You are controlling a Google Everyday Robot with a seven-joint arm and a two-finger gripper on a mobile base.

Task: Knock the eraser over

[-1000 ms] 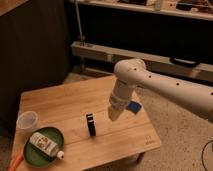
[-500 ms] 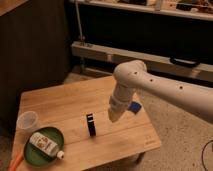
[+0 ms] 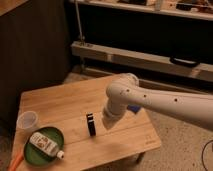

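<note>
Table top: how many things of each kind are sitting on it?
Black eraser: 1
White bottle: 1
Green plate: 1
Clear cup: 1
Blue object: 1
Orange object: 1
Total: 6
The gripper hangs well above the table, to the eraser's right in the picture.

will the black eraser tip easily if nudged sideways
Probably: the eraser stands slim and upright on the table, so a light push should topple it. It looks blocky, likely falling flat, not rolling. The gripper is still well above it.
</note>
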